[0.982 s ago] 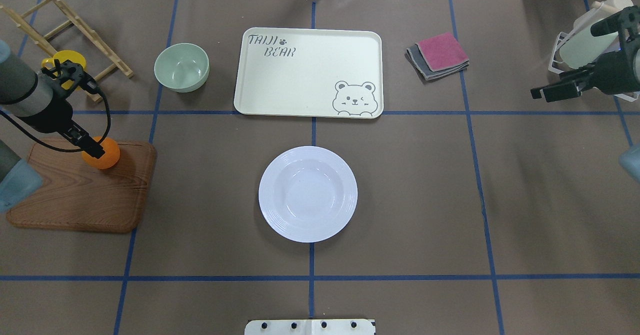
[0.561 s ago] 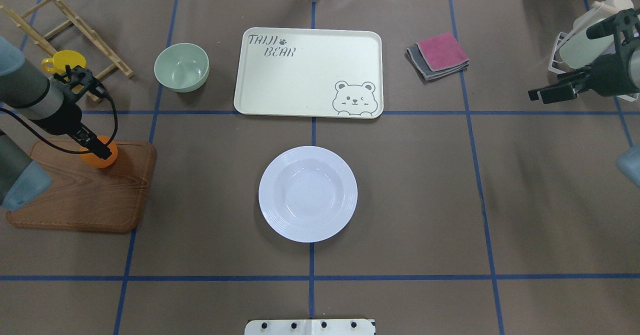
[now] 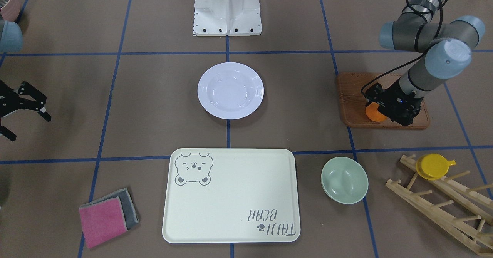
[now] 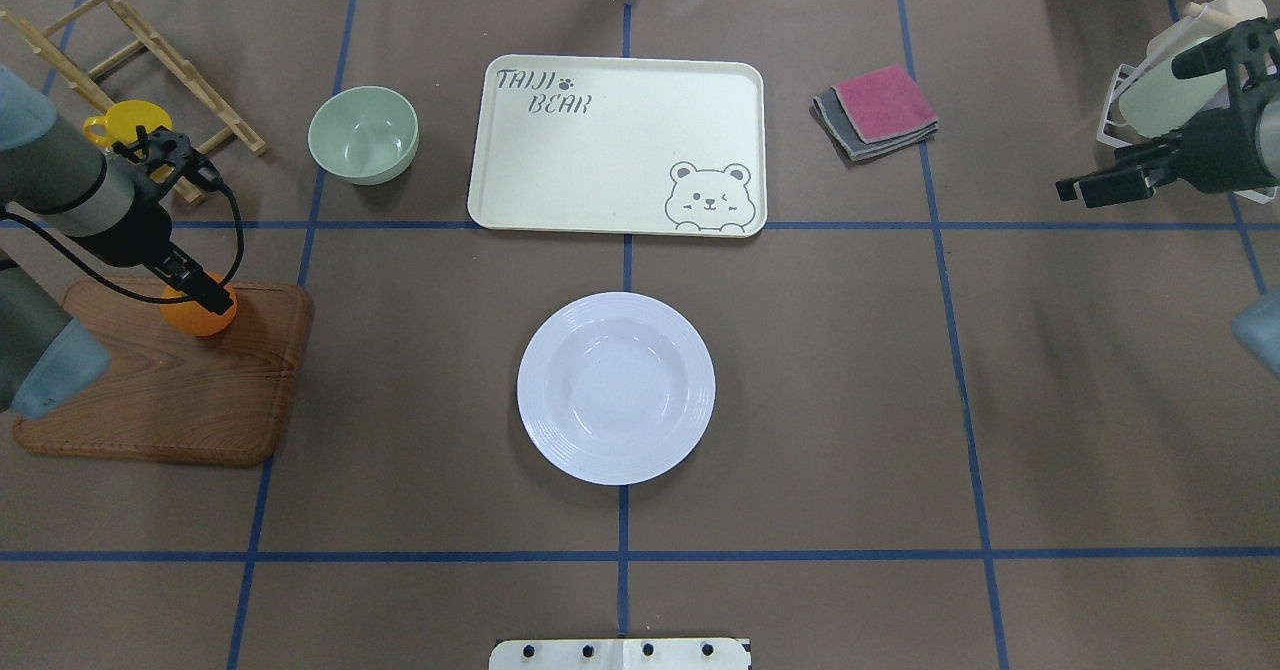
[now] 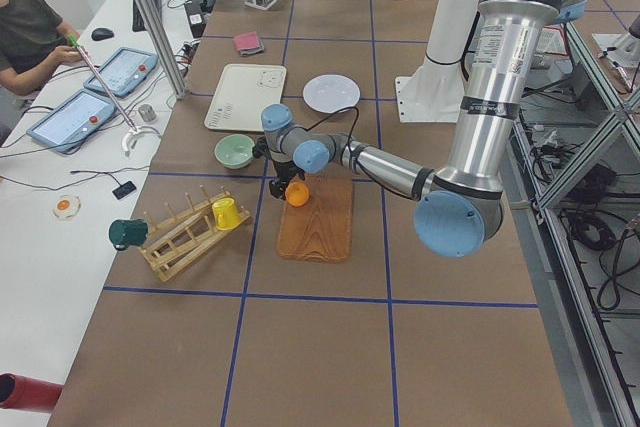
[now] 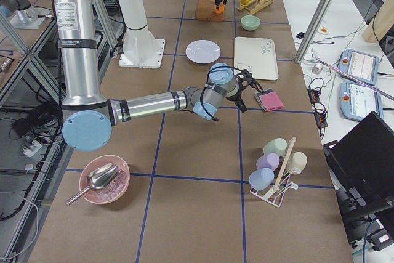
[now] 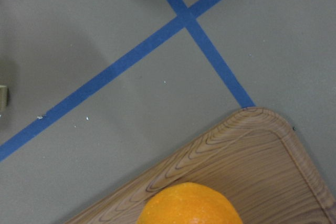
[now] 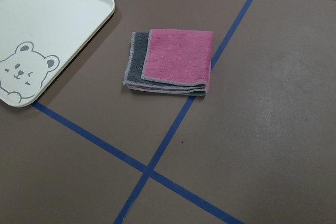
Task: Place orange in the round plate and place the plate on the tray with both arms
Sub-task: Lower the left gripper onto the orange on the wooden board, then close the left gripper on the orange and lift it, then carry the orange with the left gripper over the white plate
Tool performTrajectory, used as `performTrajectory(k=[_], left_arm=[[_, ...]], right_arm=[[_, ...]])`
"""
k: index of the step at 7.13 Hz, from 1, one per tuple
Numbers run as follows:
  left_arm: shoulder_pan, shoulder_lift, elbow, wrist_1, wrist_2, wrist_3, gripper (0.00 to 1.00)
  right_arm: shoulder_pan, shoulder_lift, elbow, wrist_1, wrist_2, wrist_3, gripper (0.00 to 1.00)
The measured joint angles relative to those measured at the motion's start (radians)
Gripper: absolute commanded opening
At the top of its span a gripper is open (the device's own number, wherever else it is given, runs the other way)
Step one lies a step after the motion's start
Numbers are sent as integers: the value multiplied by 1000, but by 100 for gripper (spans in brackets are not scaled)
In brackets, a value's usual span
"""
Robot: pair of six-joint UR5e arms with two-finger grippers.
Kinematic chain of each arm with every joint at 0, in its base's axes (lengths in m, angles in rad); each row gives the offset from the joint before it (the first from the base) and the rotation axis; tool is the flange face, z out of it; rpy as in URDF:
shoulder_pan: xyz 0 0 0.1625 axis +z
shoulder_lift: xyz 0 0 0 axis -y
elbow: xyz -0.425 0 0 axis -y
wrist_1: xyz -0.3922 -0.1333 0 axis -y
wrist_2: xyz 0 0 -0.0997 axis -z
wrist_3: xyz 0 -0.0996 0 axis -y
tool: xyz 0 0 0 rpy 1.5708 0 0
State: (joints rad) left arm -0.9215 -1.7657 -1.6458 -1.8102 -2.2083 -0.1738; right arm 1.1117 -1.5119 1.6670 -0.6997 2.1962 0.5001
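Observation:
The orange (image 4: 196, 321) (image 3: 371, 113) sits at the far edge of a brown wooden board (image 4: 170, 390). My left gripper (image 4: 207, 300) (image 3: 381, 113) is down over it, open, with the fingers on either side of the fruit. In the left wrist view the orange (image 7: 189, 206) fills the bottom centre and no fingers show. The white round plate (image 4: 616, 387) (image 3: 230, 90) lies empty at the table's centre. Beyond it is the empty cream tray (image 4: 615, 145) (image 3: 231, 196). My right gripper (image 3: 27, 124) (image 4: 1085, 188) hovers open at the far right, holding nothing.
A pale-green bowl (image 4: 362, 134) stands left of the tray. A wooden rack (image 4: 150, 40) with a yellow cup (image 4: 125, 120) is at the back left. Folded pink and grey cloths (image 4: 880, 110) (image 8: 170, 61) lie right of the tray. A cup rack (image 4: 1150, 90) is at the far right.
My left gripper has shifted a little to the right and settled over the orange, which stays on the board. The right gripper has barely moved.

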Motion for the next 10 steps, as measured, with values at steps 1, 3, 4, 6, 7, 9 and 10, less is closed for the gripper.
performTrajectory(k=[1,3,4,6,7,9,10], left_arm=[[8,1,2,0,4,0,99],[23,2,8,1,7,-6,60],[27,4,10,2,8,-10,5],[28,4,-1,6,6,-14,0],[28,-9,-32,21,-9,-29,0],[43,-133,-84,80,-64,-219,0],[87,-214,-88,96,-66,-368,0]], right_arm=[[-2,-1,-1,0,-2,0,100],[-7,0,-10,1,-10,0,100],[-11,1,-16,1,-16,0,100],[-15,2,-18,2,-23,0,100],[-16,2,-18,2,-24,0,100],[-17,2,-18,2,-23,0,100],[-18,2,-19,2,-23,0,100]])
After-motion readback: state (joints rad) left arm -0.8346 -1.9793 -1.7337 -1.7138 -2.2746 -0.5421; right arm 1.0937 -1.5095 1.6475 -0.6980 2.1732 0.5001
